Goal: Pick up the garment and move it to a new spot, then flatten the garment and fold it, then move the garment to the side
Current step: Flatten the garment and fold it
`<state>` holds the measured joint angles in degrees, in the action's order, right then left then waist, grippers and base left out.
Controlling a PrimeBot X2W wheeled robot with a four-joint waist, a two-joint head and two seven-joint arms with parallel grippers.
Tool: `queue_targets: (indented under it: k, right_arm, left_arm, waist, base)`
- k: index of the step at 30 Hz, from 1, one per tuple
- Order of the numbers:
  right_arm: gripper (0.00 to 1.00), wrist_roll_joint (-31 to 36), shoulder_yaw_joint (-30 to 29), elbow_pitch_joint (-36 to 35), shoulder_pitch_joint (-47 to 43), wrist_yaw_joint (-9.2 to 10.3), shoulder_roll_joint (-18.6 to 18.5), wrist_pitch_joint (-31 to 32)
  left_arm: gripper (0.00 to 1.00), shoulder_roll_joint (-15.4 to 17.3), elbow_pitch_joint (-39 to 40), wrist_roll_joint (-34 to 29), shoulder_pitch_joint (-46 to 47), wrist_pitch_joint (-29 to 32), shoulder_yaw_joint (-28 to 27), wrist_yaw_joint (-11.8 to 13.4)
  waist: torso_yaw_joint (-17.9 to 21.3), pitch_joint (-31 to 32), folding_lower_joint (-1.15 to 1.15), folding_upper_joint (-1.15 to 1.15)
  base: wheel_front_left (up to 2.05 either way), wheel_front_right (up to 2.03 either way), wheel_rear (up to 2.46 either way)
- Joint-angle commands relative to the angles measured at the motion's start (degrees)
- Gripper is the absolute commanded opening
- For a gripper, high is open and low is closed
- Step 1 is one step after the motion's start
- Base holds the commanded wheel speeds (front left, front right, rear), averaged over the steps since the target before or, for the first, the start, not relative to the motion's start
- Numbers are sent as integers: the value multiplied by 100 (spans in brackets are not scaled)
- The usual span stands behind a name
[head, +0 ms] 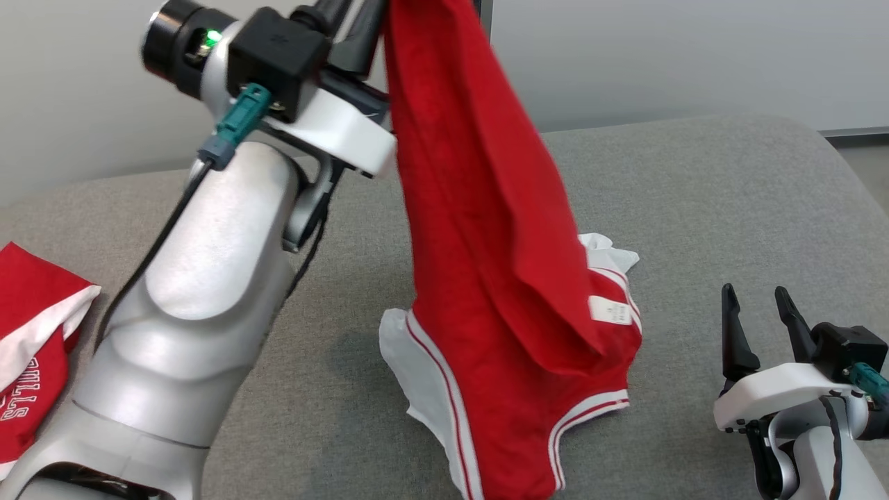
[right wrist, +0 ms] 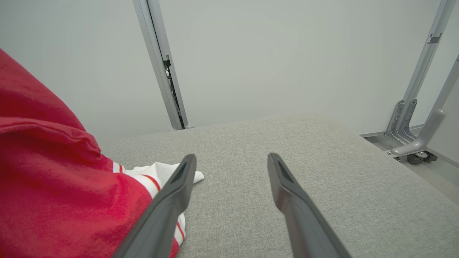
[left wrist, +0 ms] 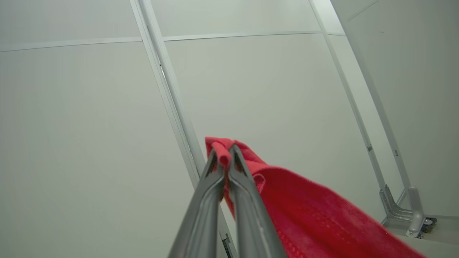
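At the left edge of the grey padded surface we see a second red cloth with a white band. White outlined letters run sideways on it and seem to spell BULLS; the first letter is partly cut off.

Over the surface's left part our left arm rises steeply, its pale forearm leaning up and to the right. The wrist is bent so that the fingers point up past the top of the head view. A green light glows on the wrist and a teal plug sits below it. The left gripper is pinched tight on a fold of the red garment, with cloth bulging between the tips.

The garment hangs from that grip over the middle of the surface. Its white-and-red-striped lower edges rest crumpled on the padding. A small white tag shows on its right side, with print too small for us to read.

Over the surface's right front part our right gripper stands low with fingers pointing up, spread wide and holding nothing, just beside the garment's hem.
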<state>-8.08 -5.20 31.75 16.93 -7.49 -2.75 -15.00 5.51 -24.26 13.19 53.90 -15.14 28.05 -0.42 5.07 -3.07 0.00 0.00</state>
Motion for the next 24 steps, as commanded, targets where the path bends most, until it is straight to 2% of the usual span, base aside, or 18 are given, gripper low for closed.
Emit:
queue_targets:
  k: [1, 5, 10, 11, 12, 15, 19, 24]
  right_arm:
    - [100, -40, -4, -29, 8, -1, -31, -28]
    - [100, -60, 0, -59, 56, -1, -30, -27]
    - [100, -51, 88, -54, 146, -1, -29, -28]
    - [100, -50, 116, -55, 169, -1, -31, -27]
    - [100, -37, 160, -51, 202, -1, -29, -27]
    - [100, -24, 298, -30, 273, -1, -32, -27]
    - [100, -17, 440, 38, 252, -1, -32, -28]
    - [100, -66, 789, 312, 17, -1, -32, -28]
  left_arm:
    - [0, 74, -126, 1, -2, -2, -78, 22]
    - [0, 376, -834, 64, -404, -1, -399, 109]
    - [1, 555, -1745, 300, -1185, -3, -861, 278]
    - [61, 609, -1903, 296, -1332, -6, -957, 329]
    - [100, 632, -2031, 341, -1477, -7, -1079, 402]
    - [100, 618, -2196, 361, -1891, -6, -1384, 566]
    - [100, 541, -1987, 324, -2363, -7, -1781, 710]
    - [100, 197, -1380, 101, -3013, -6, -2182, 615]
  waist:
    - [28, -67, 0, 0]
    - [40, -221, 0, 0]
    - [36, -434, 0, 0]
    - [36, -473, 0, 0]
    - [37, -510, 0, 0]
    - [22, -592, 0, 0]
    - [-60, -622, 0, 0]
    - [-240, -574, 0, 0]
  base:
    - [0, 0, 0]
    - [0, 0, 0]
    - [0, 0, 0]
    - [0, 0, 0]
    - [0, 0, 0]
    - [0, 0, 0]
    - [0, 0, 0]
    - [0, 0, 0]
